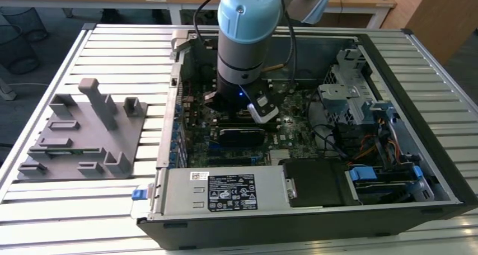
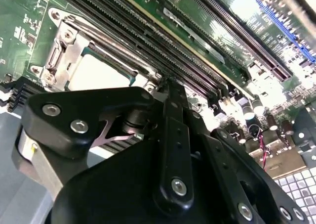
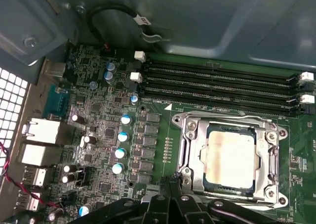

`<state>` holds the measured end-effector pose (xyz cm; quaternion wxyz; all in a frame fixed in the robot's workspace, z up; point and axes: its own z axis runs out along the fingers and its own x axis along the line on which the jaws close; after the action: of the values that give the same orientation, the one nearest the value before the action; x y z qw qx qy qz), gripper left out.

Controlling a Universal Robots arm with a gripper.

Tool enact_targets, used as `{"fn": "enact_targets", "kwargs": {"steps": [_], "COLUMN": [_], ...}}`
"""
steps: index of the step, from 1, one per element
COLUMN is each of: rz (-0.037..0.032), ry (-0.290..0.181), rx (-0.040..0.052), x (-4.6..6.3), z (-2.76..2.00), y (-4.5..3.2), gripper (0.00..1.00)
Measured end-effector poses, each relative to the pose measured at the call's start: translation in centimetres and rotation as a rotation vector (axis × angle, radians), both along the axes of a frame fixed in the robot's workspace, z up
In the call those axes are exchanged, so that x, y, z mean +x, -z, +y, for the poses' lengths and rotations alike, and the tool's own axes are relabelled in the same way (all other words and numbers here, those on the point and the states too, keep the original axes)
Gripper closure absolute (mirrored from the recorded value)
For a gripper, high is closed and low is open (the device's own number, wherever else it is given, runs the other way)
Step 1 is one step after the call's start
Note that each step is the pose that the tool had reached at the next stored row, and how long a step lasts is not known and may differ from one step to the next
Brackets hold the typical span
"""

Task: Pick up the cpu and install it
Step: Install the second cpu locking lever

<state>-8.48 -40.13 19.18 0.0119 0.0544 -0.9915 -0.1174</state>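
Slatted metal table (image 1: 67,204), wooden desks behind; open computer case (image 1: 418,154) on top. Shiny square cpu (image 3: 230,158) seated in steel-framed socket (image 3: 190,155) on green motherboard (image 3: 163,130). Black gripper (image 3: 173,184) just beside socket, fingertips pressed together, holding nothing.

Arm vertical, pincer (image 3: 174,180) pointing down, tips together

In the exterior view the arm (image 1: 247,42) hides much of the motherboard (image 1: 299,107). In the second wrist view the gripper (image 2: 170,93) covers the cpu's (image 2: 98,73) lower edge.
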Motion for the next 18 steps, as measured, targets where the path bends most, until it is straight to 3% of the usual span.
{"fn": "enact_targets", "kwargs": {"steps": [4, 14, 18], "rz": [0.0003, 0.0001, -0.0001], "ry": [0.000, 0.000, 0.000], "rx": [-0.0063, -0.0060, -0.0058], "x": [0.0, 0.0, 0.0], "z": [0.01, 0.02, 0.03], "y": [-0.07, -1.48, -1.55], "gripper": [0.89, 0.89, 0.89]}}
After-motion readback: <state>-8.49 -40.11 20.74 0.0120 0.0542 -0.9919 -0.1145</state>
